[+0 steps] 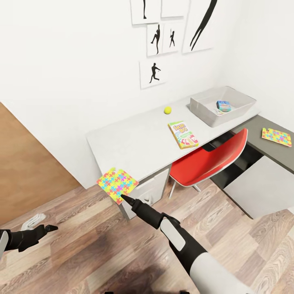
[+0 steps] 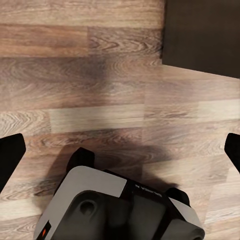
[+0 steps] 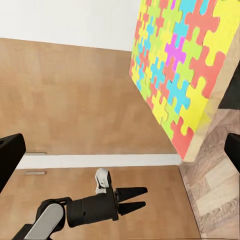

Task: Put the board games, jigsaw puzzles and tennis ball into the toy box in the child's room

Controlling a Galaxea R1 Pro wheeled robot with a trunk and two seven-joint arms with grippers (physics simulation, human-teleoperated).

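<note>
Touching jaws: nothing

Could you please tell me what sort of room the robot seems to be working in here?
Probably a child's bedroom or study corner: a pale L-shaped desk holding a tennis ball, a Skip-Bo game and bright jigsaw puzzles, a red chair tucked under, and dancer silhouette prints on the wall.

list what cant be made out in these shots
- Flat multicoloured jigsaw puzzle at the pale grey desk's corner: head view, right gripper covers its edge, grip unclear.
- Shallow light-grey toy box: its wall hides part of the small blue board game.
- Second jigsaw: too small for detail.
</note>
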